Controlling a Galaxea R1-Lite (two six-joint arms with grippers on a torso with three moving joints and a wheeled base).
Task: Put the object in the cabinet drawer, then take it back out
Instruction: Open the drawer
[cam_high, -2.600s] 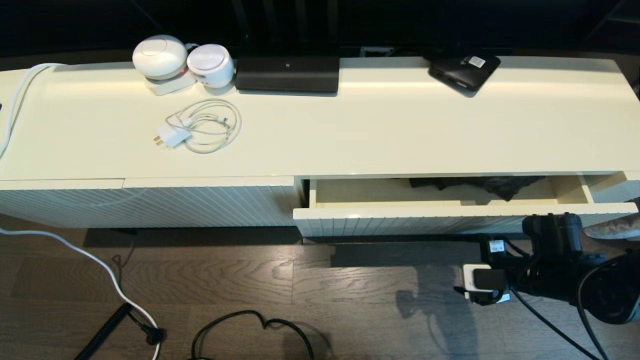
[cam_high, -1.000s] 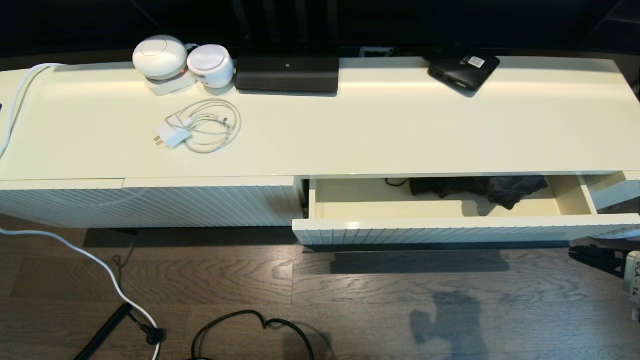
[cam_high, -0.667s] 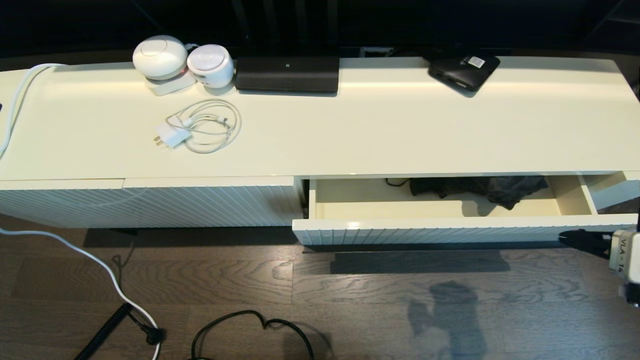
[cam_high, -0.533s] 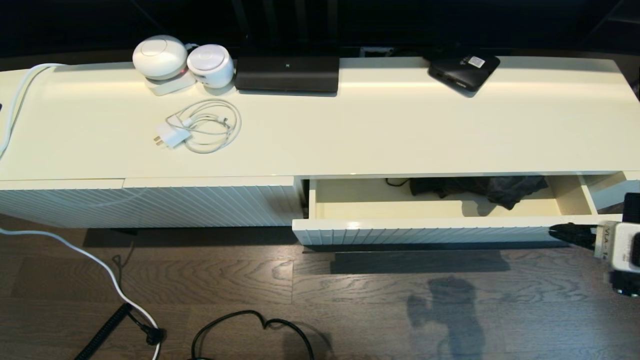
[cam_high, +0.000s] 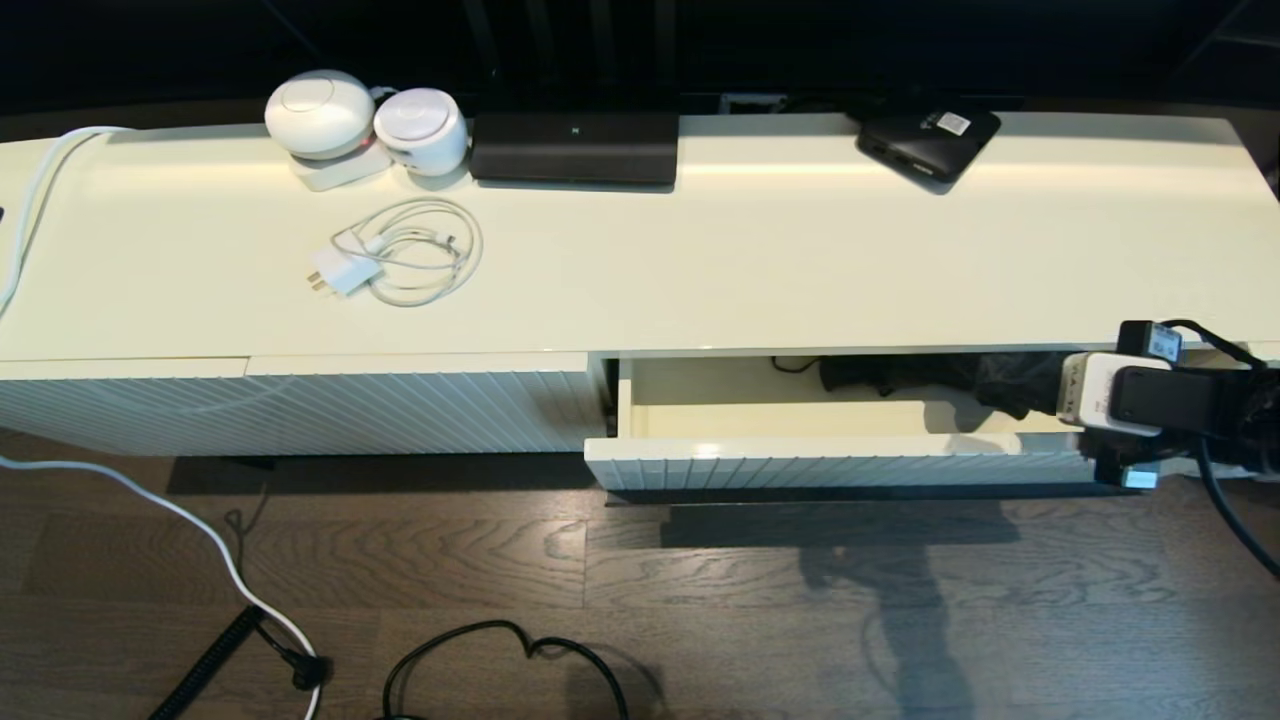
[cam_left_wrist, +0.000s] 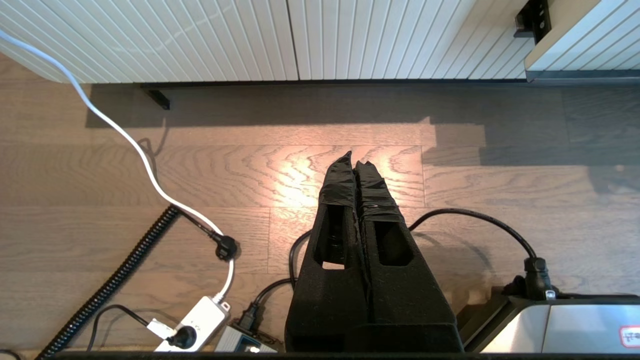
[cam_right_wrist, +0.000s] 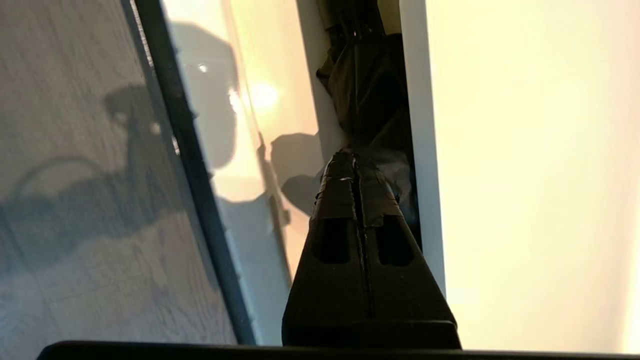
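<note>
The cabinet drawer (cam_high: 850, 462) stands pulled out on the right, its dark strip along the bottom of the ribbed front. The black folding umbrella (cam_high: 930, 372) lies along the back of the drawer's glossy inside, partly under the cabinet top. My right arm (cam_high: 1180, 400) reaches in over the drawer's right end. In the right wrist view my right gripper (cam_right_wrist: 352, 161) is shut with nothing between the fingers, its tips just at the umbrella's (cam_right_wrist: 367, 85) loose fabric end. My left gripper (cam_left_wrist: 356, 159) hangs shut over the wooden floor, out of the head view.
On the cabinet top (cam_high: 760, 260) lie a flat black box with a white label (cam_high: 928, 140), a black device (cam_high: 575, 148), two white round devices (cam_high: 320, 115) and a coiled white charger (cam_high: 400, 250). Cables (cam_high: 500, 650) and a power strip (cam_left_wrist: 192, 325) lie on the floor.
The drawer has come further out. My right arm left the drawer front, swung out to the right, then rose and came in over the drawer's right end toward the umbrella.
</note>
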